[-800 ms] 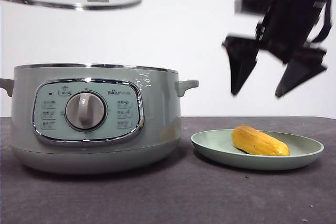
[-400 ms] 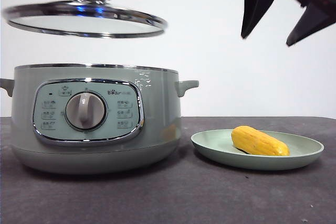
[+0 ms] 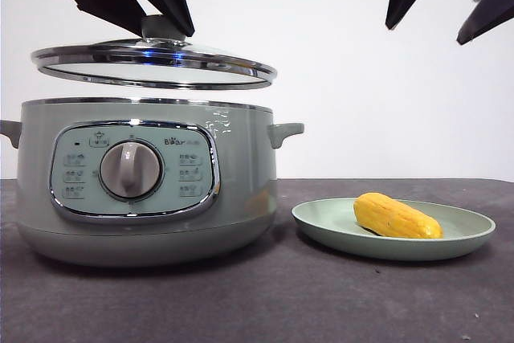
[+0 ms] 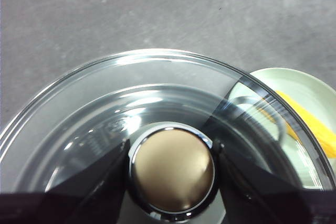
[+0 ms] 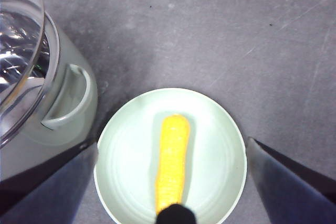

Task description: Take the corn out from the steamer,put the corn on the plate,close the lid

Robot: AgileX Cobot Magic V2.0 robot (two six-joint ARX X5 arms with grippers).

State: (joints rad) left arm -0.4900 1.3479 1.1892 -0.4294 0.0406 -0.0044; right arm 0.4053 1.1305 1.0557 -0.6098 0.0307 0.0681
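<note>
The yellow corn lies on the pale green plate at the right. The sage-green steamer stands at the left, uncovered. Just above its rim hangs the glass lid, slightly tilted, with my left gripper shut on its knob. My right gripper is open, high above the plate, with nothing between its jaws.
The dark grey table runs in front of the steamer and the plate. A white wall stands behind. The steamer's side handle sticks out toward the plate.
My left gripper has lowered the lid toward the steamer and shifted it right. My right gripper has risen away from the plate. The corn has stayed put.
</note>
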